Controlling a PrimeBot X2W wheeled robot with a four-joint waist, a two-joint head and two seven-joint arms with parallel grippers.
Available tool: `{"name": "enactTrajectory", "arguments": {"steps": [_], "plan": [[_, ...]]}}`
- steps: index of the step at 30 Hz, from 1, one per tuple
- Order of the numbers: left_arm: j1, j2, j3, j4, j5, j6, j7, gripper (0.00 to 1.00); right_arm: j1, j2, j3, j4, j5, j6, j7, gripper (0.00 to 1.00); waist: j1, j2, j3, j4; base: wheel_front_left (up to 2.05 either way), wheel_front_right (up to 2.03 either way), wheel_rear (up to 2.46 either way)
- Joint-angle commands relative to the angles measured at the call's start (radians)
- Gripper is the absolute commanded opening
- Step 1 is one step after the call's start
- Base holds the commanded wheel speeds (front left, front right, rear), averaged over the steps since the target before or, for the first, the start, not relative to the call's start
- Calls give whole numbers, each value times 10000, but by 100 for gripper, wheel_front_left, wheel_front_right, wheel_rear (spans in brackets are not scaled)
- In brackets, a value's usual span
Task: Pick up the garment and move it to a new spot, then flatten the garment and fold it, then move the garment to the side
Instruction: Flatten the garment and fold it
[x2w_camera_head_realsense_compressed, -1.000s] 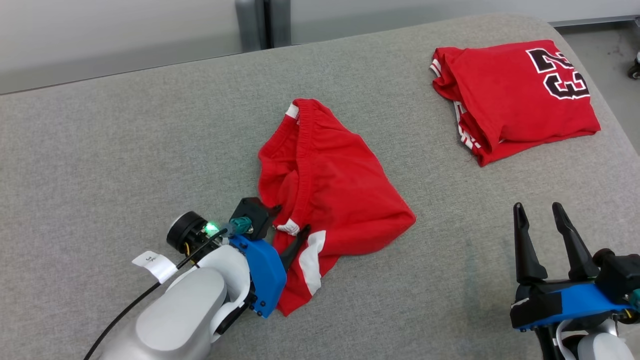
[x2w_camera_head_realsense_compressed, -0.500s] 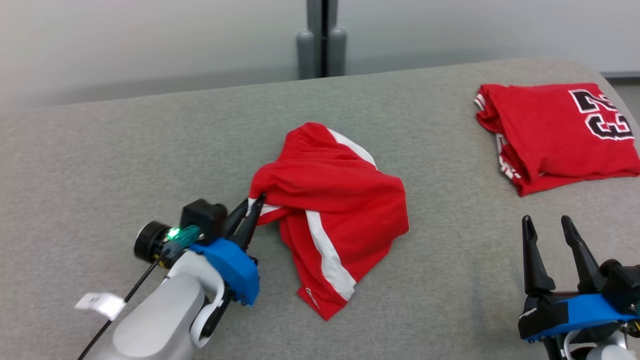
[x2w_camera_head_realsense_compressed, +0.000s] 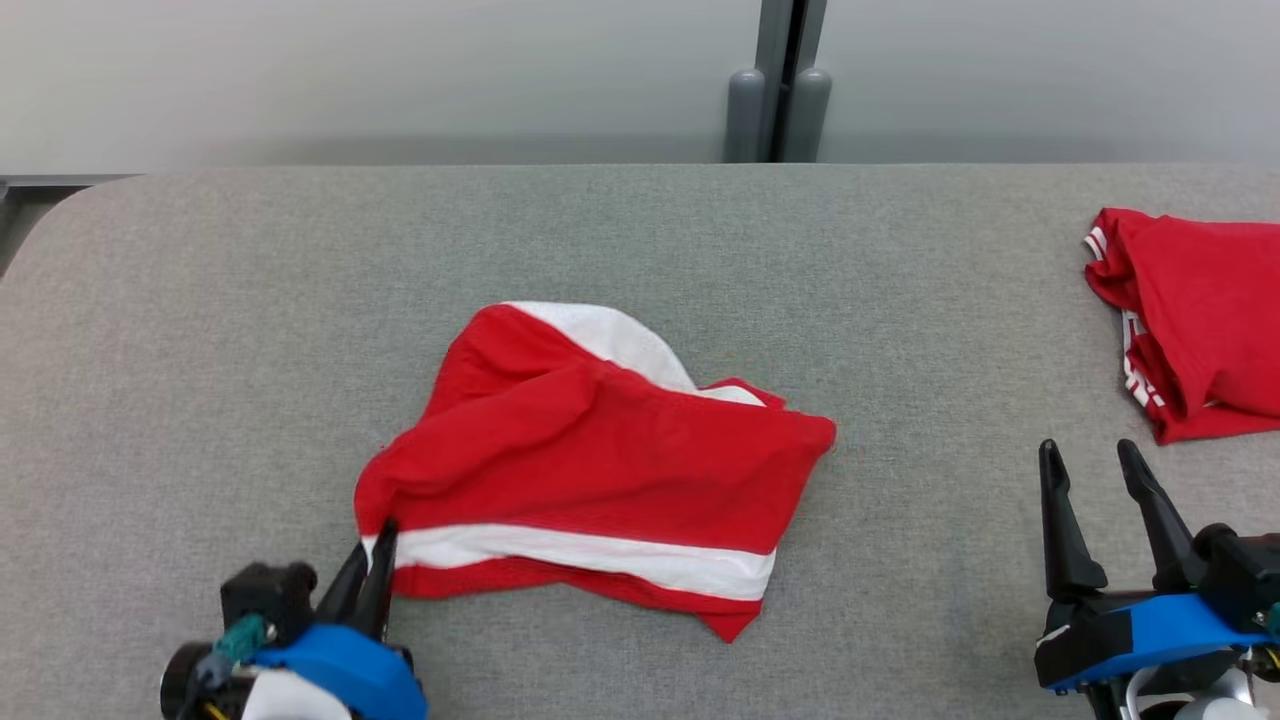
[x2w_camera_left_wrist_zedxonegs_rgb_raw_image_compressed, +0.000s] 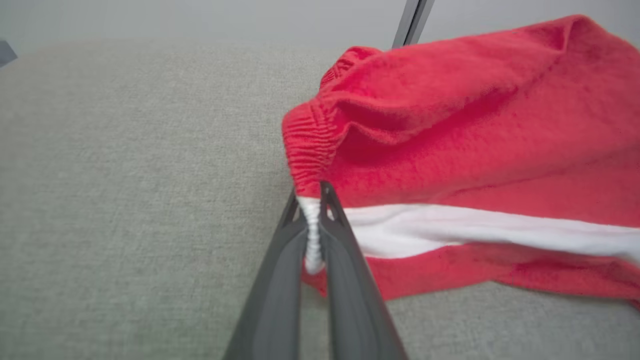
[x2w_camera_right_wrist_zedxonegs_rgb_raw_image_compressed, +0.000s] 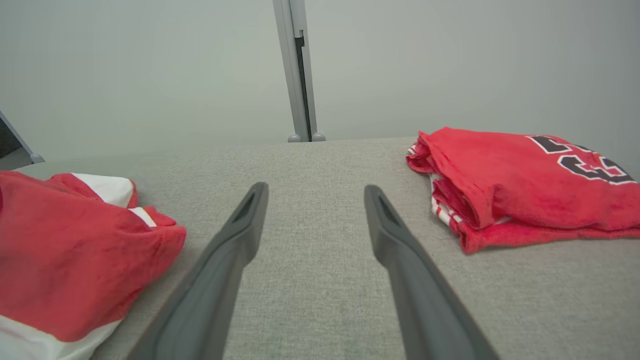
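The garment (x2w_camera_head_realsense_compressed: 600, 470) is a pair of red shorts with a white side stripe, lying crumpled on the grey table (x2w_camera_head_realsense_compressed: 200, 320) near the middle. My left gripper (x2w_camera_head_realsense_compressed: 375, 535) sits at the lower left, shut on the garment's waistband corner where the white stripe ends. In the left wrist view the two fingers (x2w_camera_left_wrist_zedxonegs_rgb_raw_image_compressed: 280, 280) pinch the white elastic edge of the garment (x2w_camera_left_wrist_zedxonegs_rgb_raw_image_compressed: 450, 150). My right gripper (x2w_camera_head_realsense_compressed: 1090, 465) stands open at the lower right, apart from any cloth. Its fingers (x2w_camera_right_wrist_zedxonegs_rgb_raw_image_compressed: 235, 240) frame bare table, with the garment (x2w_camera_right_wrist_zedxonegs_rgb_raw_image_compressed: 65, 250) off to the left.
A folded red jersey (x2w_camera_head_realsense_compressed: 1200, 320) with black-and-white numbers lies at the table's right edge, seen also in the right wrist view as the jersey (x2w_camera_right_wrist_zedxonegs_rgb_raw_image_compressed: 510, 185). A grey post (x2w_camera_head_realsense_compressed: 775, 90) stands against the wall behind the table. The table's rounded left corner (x2w_camera_head_realsense_compressed: 60, 210) is at the back.
The head camera has swung, shifting the whole picture. My left gripper closed on the garment's waistband corner and drew it down and to the left, and the garment has turned over, stretching out sideways. The right gripper stays open.
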Motion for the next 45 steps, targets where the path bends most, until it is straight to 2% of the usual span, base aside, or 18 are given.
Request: {"name": "enactTrajectory", "arguments": {"steps": [1,3,4,5,6,9,15,22,30,38,41,45], "plan": [[251,20,70,-77,-57,82,-70,0,77,-14,24,9,-6,6,38,100,1,0,8,30,0,0,0],[543,5,152,-135,-157,151,-86,0,87,-14,29,42,1,6,33,100,1,0,-8,73,0,0,0],[631,-17,164,-154,-136,166,-90,12,99,-12,39,62,0,6,36,100,1,0,-19,85,0,0,0],[669,-55,186,-180,-86,190,-104,41,111,-12,39,82,-4,6,39,100,1,0,-35,98,0,0,0],[691,-94,222,-219,-18,219,-119,100,129,-12,46,102,-9,6,46,100,1,0,-65,105,0,0,0],[512,-225,589,-633,392,336,-148,100,165,-13,45,127,-37,6,41,100,1,0,-140,100,0,0,0],[797,-759,2243,-2353,1902,525,-149,100,163,-13,21,84,-75,6,59,100,1,0,-223,-14,0,0,0],[1203,-1666,3900,-3354,3371,216,-150,100,230,-12,36,67,-55,6,46,100,1,0,-230,-194,0,0,0],[1482,-2630,5332,-3228,4402,-275,-151,100,216,-12,46,151,-15,6,1,100,1,0,-226,-334,0,0,0],[1606,-3105,6095,-2729,5143,-866,-152,100,228,-12,229,219,-113,6,86,100,1,0,-312,-293,0,0,0],[1569,-3257,6292,-2626,5337,-1030,-152,100,37,-10,732,239,-219,6,176,100,1,0,-311,-226,0,0,0],[1455,-3400,6410,-2510,5521,-1233,-152,100,-126,-12,1901,555,-221,6,310,100,1,0,-285,-40,0,0,0]]}}
